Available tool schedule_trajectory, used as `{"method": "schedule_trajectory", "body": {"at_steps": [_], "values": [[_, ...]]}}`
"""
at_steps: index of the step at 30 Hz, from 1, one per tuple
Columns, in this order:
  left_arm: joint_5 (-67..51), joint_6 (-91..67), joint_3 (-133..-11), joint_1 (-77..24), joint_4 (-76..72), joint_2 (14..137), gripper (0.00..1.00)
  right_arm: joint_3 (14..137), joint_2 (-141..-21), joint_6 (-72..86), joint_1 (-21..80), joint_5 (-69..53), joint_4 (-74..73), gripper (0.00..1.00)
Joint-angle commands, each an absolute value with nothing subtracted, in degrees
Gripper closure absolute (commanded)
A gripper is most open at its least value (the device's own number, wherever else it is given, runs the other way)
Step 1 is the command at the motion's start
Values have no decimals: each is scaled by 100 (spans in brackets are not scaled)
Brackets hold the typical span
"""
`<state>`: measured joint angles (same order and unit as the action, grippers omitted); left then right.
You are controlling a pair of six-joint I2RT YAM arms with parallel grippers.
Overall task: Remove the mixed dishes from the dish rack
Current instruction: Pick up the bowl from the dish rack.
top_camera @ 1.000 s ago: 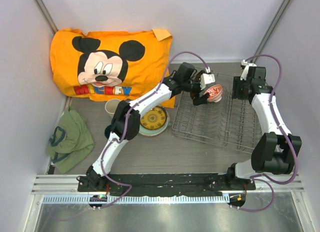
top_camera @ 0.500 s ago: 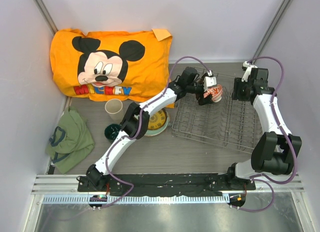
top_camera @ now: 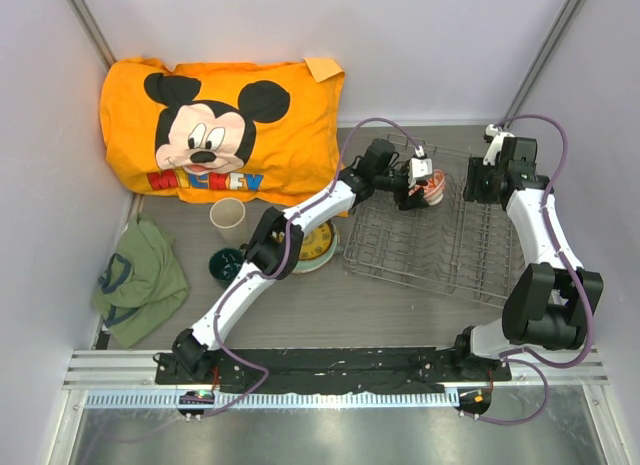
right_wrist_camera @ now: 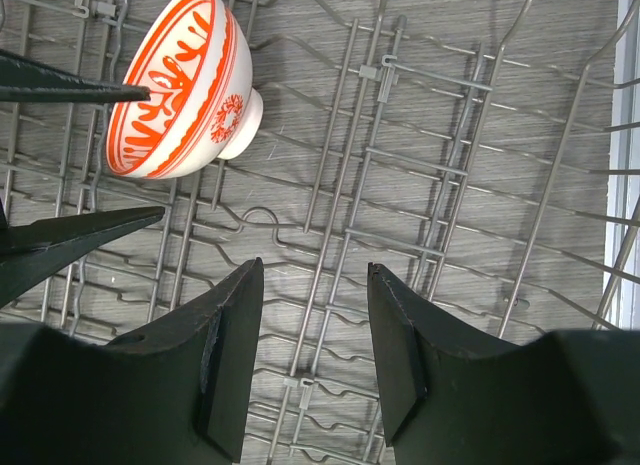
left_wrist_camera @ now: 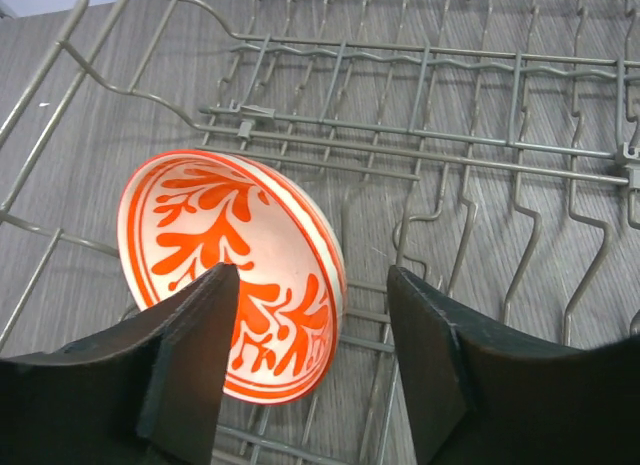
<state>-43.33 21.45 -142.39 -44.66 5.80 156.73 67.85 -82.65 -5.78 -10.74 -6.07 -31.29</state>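
Note:
The small red-orange patterned bowl [top_camera: 436, 190] lies tilted on its side in the back of the grey wire dish rack [top_camera: 430, 250]. My left gripper [top_camera: 418, 188] reaches over the rack, open, with the bowl's near rim [left_wrist_camera: 230, 275] between its fingers [left_wrist_camera: 190, 365]; I cannot tell if they touch. My right gripper [top_camera: 490, 177] hovers open and empty over the rack's back right; in its view [right_wrist_camera: 312, 270] the bowl [right_wrist_camera: 185, 85] is upper left. The beige cup [top_camera: 228, 217], teal mug [top_camera: 224, 266] and pale-green plate [top_camera: 312, 247] sit on the table left of the rack. The plate has a yellow patterned middle.
An orange Mickey Mouse pillow [top_camera: 220, 125] lies at the back left. A green cloth [top_camera: 140, 280] lies at the left edge. My left arm passes over the plate. White walls close in the back and both sides.
My left arm has stretched further right, bringing its open gripper down around the bowl. The bowl has stayed in the rack. The right gripper has barely moved.

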Motion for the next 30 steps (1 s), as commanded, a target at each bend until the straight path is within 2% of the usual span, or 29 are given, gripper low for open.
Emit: {"method": "schedule_trajectory", "body": {"at_steps": [1, 8, 18, 20, 24, 30], "values": [[-4579, 2083, -14484, -4500, 255, 15715, 37, 6776, -8244, -650, -1142, -694, -2944, 50], [-4579, 2092, -14484, -4535, 237, 15768, 49, 6776, -8253, -686, -1169, -747, -2971, 49], [-4588, 2101, -14432, -4579, 386, 15803, 79, 6768, -8209, -721, -1230, -844, -2997, 50], [-4570, 2092, -14423, -4579, 413, 15750, 83, 6759, -8209, -729, -1239, -870, -2997, 50], [-4448, 2013, -14396, -4579, 448, 15610, 98, 6767, -8218, -738, -1239, -905, -3014, 50], [-4351, 1898, -14370, -4570, 667, 15329, 100, 6768, -8174, -747, -1248, -975, -3041, 50]]}}
